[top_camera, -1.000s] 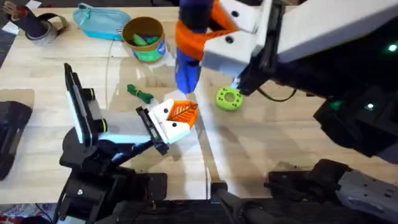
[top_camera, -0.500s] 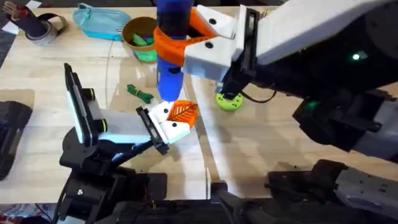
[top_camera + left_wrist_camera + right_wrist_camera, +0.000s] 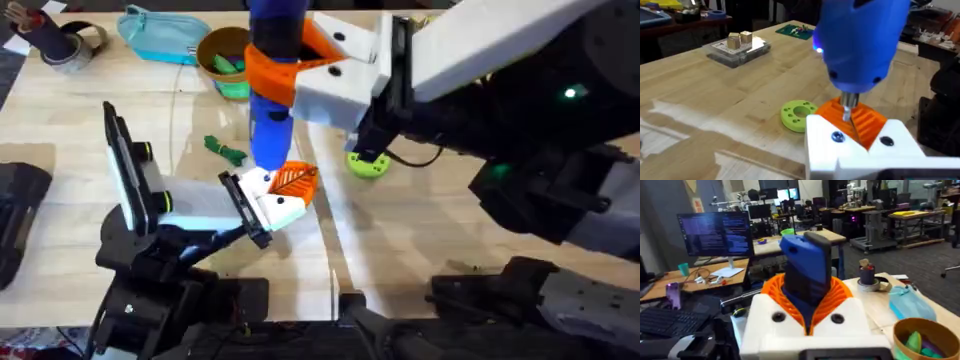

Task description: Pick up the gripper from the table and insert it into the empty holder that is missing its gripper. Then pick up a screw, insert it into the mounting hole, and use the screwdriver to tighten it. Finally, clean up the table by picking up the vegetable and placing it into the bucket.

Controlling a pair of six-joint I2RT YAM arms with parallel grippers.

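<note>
The right arm is reached across the middle from the lower right base, its white forearm slanted down toward eight o'clock over the table (image 3: 420, 230). The right gripper (image 3: 290, 70) is closed around the screwdriver (image 3: 272, 110), which is held nearly upright with the blue handle clasped between orange ribbed pads (image 3: 837, 297); the same grasp is seen in the right wrist view, where the blue and black handle top (image 3: 807, 270) rises between the white finger bodies. The metal tip (image 3: 846, 107) is pointed down at the gripper (image 3: 282, 192), a white block with an orange ribbed finger, and is seen just above or touching the orange part; contact cannot be told for certain. A screw head (image 3: 838, 136) is seen in one hole of the white block, and the other hole is dark.

The gripper is seated at the holder (image 3: 245, 208), a black bracket at the tip of the white-and-black arm lying at the table's centre. The left arm is folded at the lower left, its forearm stood upright near nine o'clock; the left gripper is shut.

The vegetable (image 3: 226, 150) lies on the table at ten o'clock from the holder. The bucket (image 3: 222, 62) stands at twelve o'clock, partly hidden behind the screwdriver. A lime-green ring disc (image 3: 367, 163) lies at three o'clock from the white block.
</note>
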